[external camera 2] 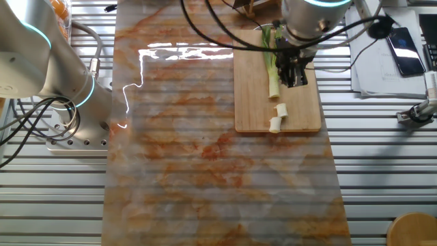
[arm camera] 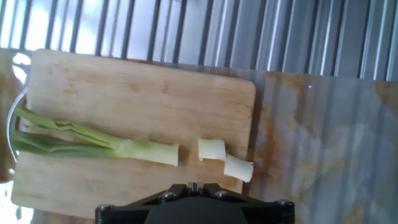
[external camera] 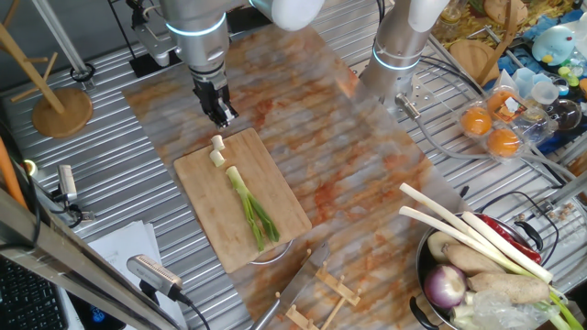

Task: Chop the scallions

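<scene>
Gripper (external camera: 220, 112) (above board (external camera: 284, 197)), scallions (external camera: 249, 203) part-chopped

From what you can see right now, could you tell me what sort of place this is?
Probably a robotics lab set up as a mock kitchen: a scallion lies on a bamboo cutting board on a ribbed metal table, beside a bowl of vegetables.

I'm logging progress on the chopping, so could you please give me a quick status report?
Tool above the board's end, state unclear. Scallion on board, two cut pieces off its white end. Nothing in the way.
</scene>
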Controlling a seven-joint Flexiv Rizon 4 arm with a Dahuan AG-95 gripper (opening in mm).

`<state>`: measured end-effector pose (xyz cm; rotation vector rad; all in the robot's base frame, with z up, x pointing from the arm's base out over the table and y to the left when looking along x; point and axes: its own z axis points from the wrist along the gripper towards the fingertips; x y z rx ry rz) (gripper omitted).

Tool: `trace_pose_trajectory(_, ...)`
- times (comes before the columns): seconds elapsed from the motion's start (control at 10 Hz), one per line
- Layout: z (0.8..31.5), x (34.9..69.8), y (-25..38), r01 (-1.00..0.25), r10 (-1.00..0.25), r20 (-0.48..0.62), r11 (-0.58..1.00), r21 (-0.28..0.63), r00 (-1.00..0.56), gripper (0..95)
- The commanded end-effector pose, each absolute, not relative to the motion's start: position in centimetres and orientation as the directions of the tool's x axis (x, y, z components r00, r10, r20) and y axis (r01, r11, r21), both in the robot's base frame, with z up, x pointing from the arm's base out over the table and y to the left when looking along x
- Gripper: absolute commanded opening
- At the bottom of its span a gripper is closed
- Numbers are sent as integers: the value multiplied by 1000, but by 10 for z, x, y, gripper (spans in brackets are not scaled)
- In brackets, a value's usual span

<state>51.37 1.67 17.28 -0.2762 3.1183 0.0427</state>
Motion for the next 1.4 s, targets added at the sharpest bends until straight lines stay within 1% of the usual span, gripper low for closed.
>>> trace_pose_trajectory(0.1,174,513,17,-177,-176,-16,984,33,-984,0)
trace_pose_trajectory(1.2,182,522,35,-152,-152,-7,987,51,-988,0)
trace_pose_trajectory(1.4,181,523,38,-161,-160,-20,986,50,-987,0)
